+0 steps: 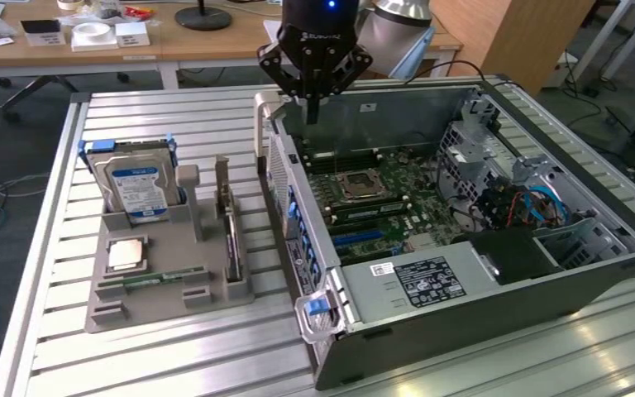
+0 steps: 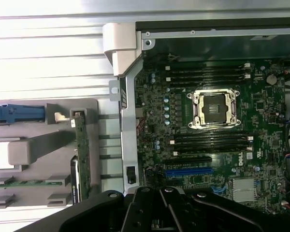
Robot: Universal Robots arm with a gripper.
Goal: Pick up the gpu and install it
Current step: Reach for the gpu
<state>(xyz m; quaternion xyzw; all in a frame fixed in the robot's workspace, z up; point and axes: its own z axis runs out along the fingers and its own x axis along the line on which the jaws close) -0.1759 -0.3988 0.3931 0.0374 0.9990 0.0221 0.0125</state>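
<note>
Gripper: the gripper [image 1: 312,112] has its fingers together, with nothing between them.
Gripper place: it hangs high over the left wall of the case [image 1: 428,322], at the far corner by the grey handle, pointing straight down.
Gpu: the gpu [image 2: 80,145] stands on its long edge in a slot of the holder [image 1: 218,294]. It is lower than the gripper and off to its side, outside the case wall and well apart from the fingertips.
Beside the gpu: farther from the gripper on the same holder are the drive [image 1: 136,182], the chip [image 1: 126,255] and the memory stick [image 1: 152,277].
Under the gripper: the board [image 1: 373,198] lies flat in the case. Its blue slot [image 2: 188,171] is bare.
Task state: judged from this, the pick has not begun and the card sits untouched in its holder.
Handling: it is probably light and stiff, but thin. Its components and edge contacts are likely fragile, so it calls for a modest squeeze and no twisting.
Grasp: the upper long edge is the free part. The two flat faces there suit a pinch from above, near mid-length so that it hangs level.
Risk: the faces are smooth, so an off-centre hold may let the card swing. The holder's uprights stand just beside it and leave little room for the fingers.
</note>
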